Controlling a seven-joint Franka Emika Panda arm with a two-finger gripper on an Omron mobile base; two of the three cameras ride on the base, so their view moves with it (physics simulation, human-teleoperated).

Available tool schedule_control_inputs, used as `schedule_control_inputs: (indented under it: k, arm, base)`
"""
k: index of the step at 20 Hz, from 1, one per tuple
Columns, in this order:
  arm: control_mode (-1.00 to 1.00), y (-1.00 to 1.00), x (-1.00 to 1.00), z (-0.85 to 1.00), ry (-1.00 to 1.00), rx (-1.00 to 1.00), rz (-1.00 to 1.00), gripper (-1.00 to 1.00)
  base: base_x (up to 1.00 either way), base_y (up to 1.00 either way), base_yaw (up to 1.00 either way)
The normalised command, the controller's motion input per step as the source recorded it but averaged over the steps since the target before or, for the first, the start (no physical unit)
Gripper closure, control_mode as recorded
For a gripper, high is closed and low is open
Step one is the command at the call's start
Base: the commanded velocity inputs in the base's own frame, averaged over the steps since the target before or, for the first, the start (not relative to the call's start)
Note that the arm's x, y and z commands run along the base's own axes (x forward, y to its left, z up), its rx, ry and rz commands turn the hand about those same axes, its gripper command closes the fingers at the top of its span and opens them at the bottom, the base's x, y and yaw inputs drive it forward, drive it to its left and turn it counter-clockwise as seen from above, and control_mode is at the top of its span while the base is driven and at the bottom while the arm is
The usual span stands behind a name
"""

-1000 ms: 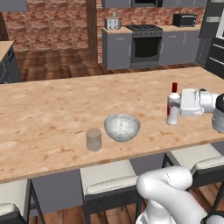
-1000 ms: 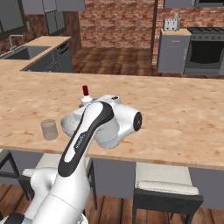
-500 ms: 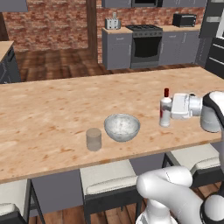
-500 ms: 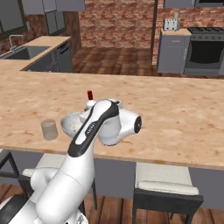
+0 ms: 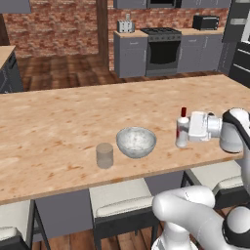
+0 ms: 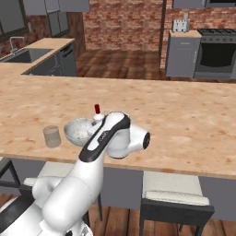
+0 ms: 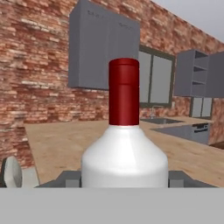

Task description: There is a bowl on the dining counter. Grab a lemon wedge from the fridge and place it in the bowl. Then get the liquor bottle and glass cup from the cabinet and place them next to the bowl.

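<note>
Note the small slim white bottle with a red cap (image 5: pixel 182 129): it is held upright above the long light wood-grain bench (image 5: pixel 58 132), just right of the round shallow speckled grey-white bowl (image 5: pixel 136 141), w/ the white two-finger gripper (image 5: pixel 184 128) coming in from the side at body height. A side approach keeps the tall narrow bottle vertical, so it can settle on its flat base w/o tipping. In the hand view the bottle (image 7: pixel 124 148) sits centred between the dark fingers (image 7: pixel 70 178), one each side of the shoulder; judge them closed on the bottle, since the body fills the gap between them. The base is not yet on the bench; the bottle is still being lowered. The short translucent greyish cylindrical tumbler (image 5: pixel 104 155) stands on the other side of the bowl, close to it but not touching, near the front edge. Setting the bottle down will put both cabinet items beside the bowl, as the task asks; bowl contents are too small to read from here. Materials: bottle is smooth, glossy, round-shouldered, w/ a plain cylindrical cap, so expect low friction, and grip should stay below the shoulder. Bowl looks like matte speckled ceramic w/ a curved wall. Tumbler is straight-sided, see-through, light. Bench is flat w/ wood grain, giving stable seating. Next step, as a judgement: keep hold of the bottle and carry it lower and closer to the bowl before releasing.
</note>
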Motion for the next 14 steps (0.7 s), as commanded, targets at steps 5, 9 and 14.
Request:
schedule_control_inputs:
  k: [5, 9, 14]
  arm:
    - [-1.00, 0.00, 0.10, -0.26, -0.04, 0.00, 0.00, 1.00]
    - [-1.00, 0.00, 0.37, -0.21, 0.00, 0.00, 0.00, 1.00]
    - [-1.00, 0.00, 0.46, -0.21, 0.01, 0.00, -0.01, 1.00]
  base:
    - [0.00, 0.00, 0.00]
    - [0.00, 0.00, 0.00]
    - [0.00, 0.00, 0.00]
